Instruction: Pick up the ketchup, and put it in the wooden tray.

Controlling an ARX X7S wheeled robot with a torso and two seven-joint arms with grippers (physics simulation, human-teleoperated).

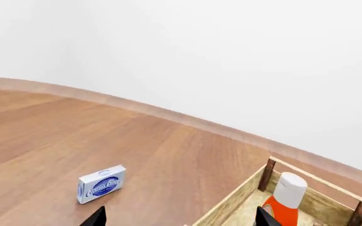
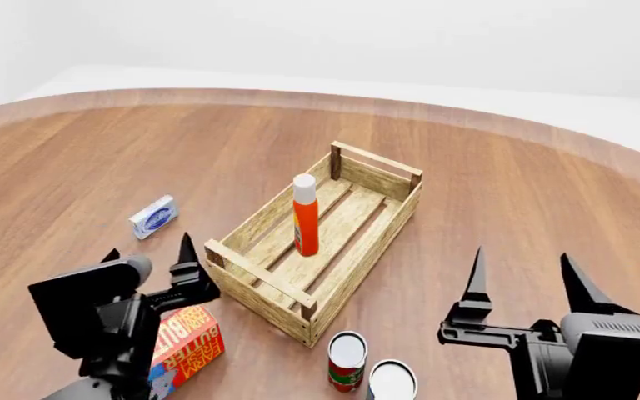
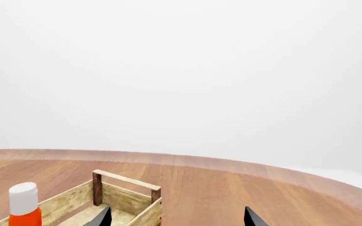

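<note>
The ketchup, an orange-red bottle with a tall white cap, stands upright on the slatted floor inside the wooden tray at the table's middle. It also shows in the left wrist view and the right wrist view, inside the tray. My left gripper is open and empty, left of the tray's near end. My right gripper is open and empty, right of the tray. Neither touches the bottle.
A red-and-orange butter box lies by my left arm. A blue-and-white box lies left of the tray. Two cans stand in front of the tray's near corner.
</note>
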